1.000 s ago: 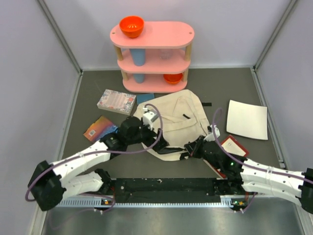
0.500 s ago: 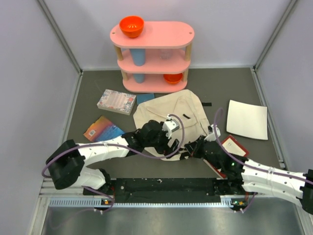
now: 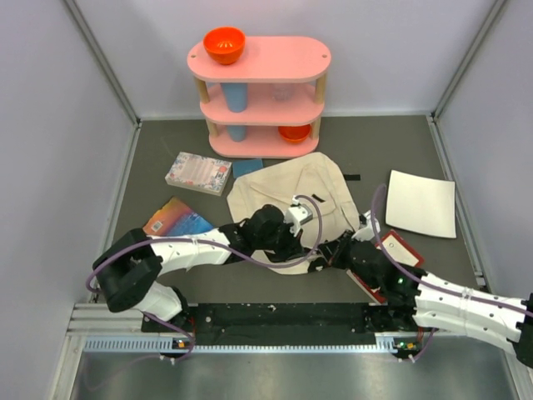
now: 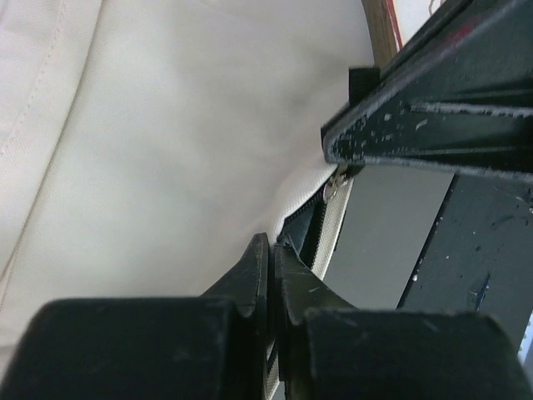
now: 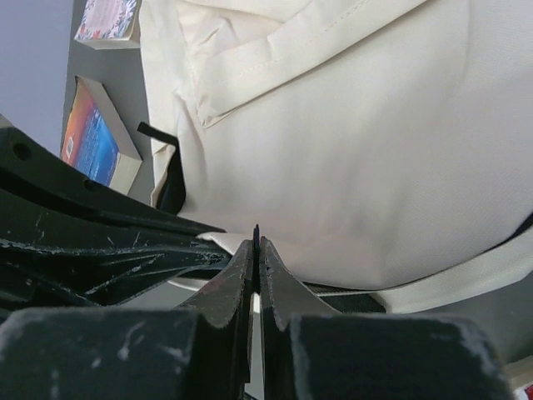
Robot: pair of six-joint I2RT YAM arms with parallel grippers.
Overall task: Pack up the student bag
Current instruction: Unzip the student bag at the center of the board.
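So far nothing looks packed: the bag [image 3: 287, 187] lies flat mid-worktop [image 3: 383, 150], with a floral book [image 3: 198, 172] and an orange book [image 3: 173, 221] out to its left. At its near edge the left hand [image 4: 268, 250] pinches shut on fabric beside the zip [image 4: 321, 225]. The right hand [image 5: 256, 242] is closed there too, so opening is likely the step under way.

Both arms lean in over the near edge of the student bag [image 3: 287, 193] — left hand [image 3: 300, 249] and right hand [image 3: 326, 252] nearly meet there. On the bench [image 3: 375, 150], a patterned book [image 3: 198, 172] and an orange-blue book [image 3: 173, 219] lie to its left — a white sheet [image 3: 420, 202] to its right.
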